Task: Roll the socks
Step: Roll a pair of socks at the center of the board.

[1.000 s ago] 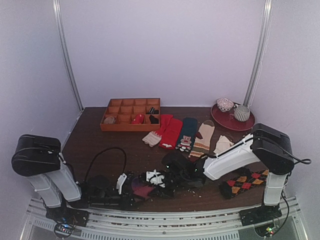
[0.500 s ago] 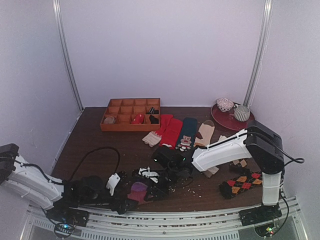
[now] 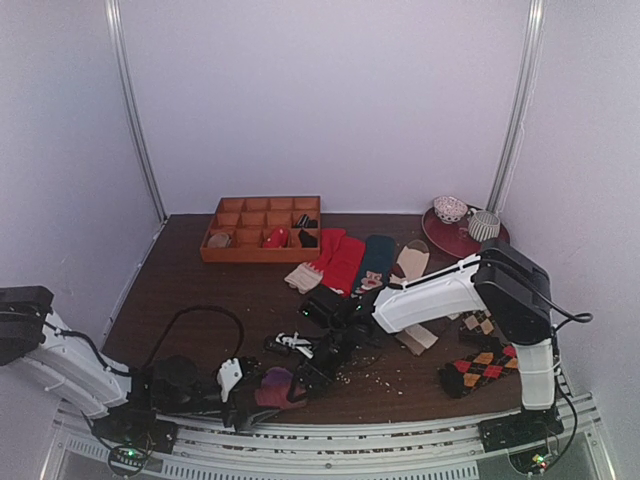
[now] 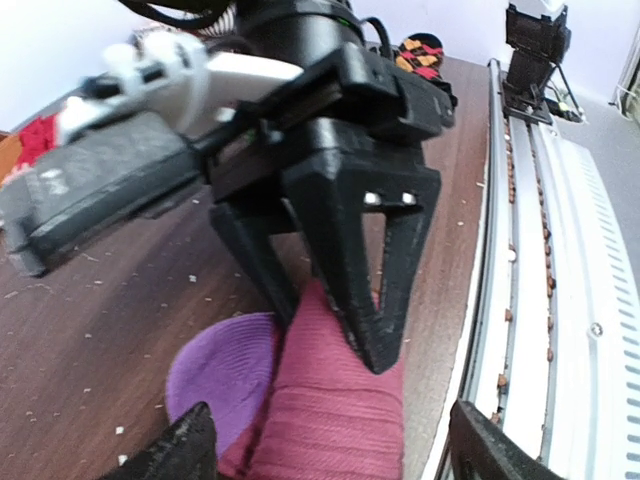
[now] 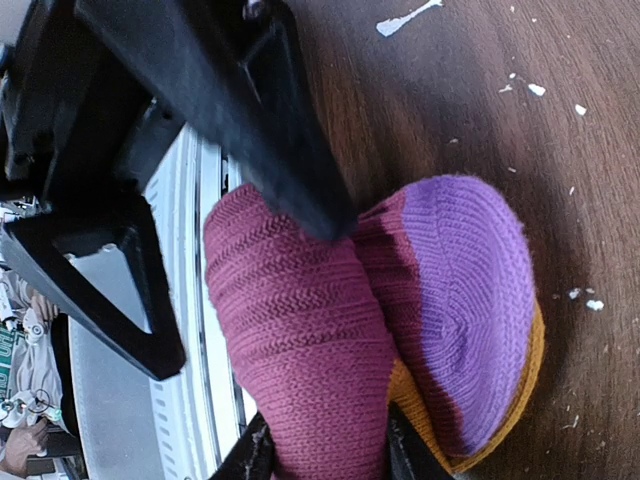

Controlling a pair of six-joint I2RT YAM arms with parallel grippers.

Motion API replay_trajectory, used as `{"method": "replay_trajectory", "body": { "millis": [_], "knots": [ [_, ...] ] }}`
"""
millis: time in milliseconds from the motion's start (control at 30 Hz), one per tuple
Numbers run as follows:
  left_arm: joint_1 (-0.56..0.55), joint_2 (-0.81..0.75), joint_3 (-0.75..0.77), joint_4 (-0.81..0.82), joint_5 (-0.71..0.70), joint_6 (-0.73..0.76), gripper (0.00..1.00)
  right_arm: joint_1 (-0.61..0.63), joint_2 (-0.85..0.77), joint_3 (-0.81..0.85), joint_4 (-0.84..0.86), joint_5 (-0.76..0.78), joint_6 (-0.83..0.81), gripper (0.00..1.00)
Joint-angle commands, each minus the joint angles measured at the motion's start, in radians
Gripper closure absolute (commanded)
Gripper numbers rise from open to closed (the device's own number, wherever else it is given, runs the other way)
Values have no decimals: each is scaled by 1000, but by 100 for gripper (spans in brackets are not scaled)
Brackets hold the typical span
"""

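Note:
A maroon sock with a purple toe and orange trim (image 3: 275,385) lies partly rolled at the table's near edge. My right gripper (image 5: 325,460) is shut on its maroon roll; it also shows in the top view (image 3: 312,368) and in the left wrist view (image 4: 322,300), pinching the sock from the far side. My left gripper (image 4: 340,445) is open, its fingers wide apart on either side of the same sock (image 4: 320,400); it is low at the near edge in the top view (image 3: 238,392). The purple toe (image 5: 460,300) lies flat on the wood.
An orange compartment tray (image 3: 238,250) stands at the back left. Red (image 3: 340,262), teal (image 3: 376,262) and beige (image 3: 410,262) socks lie mid-table, argyle socks (image 3: 488,365) at the right. A red plate (image 3: 448,240) with cups is back right. A metal rail (image 3: 350,440) runs along the near edge.
The left arm has turned, its gripper now around the sock. The right gripper has hardly moved, still at the sock. The sock has shifted slightly left.

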Motion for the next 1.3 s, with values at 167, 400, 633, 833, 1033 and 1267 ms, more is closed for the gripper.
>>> {"method": "replay_trajectory", "body": {
  "millis": [167,400,633,833,1033,1267],
  "knots": [
    [-4,229,16,265,82,-2,38,-1,105,-68,-229,108,26,69],
    [-4,307,44,278,66,-16,40,-2,109,-74,-228,104,25,70],
    [-4,358,66,252,82,-32,65,-2,112,-73,-229,97,22,69],
    [-3,355,60,209,81,-101,94,-2,99,-78,-179,79,21,62],
    [16,357,72,-9,84,-315,100,-9,-30,-133,45,167,-39,45],
    [43,461,39,-33,200,-549,100,30,-336,-455,577,438,-336,36]
  ]
}}
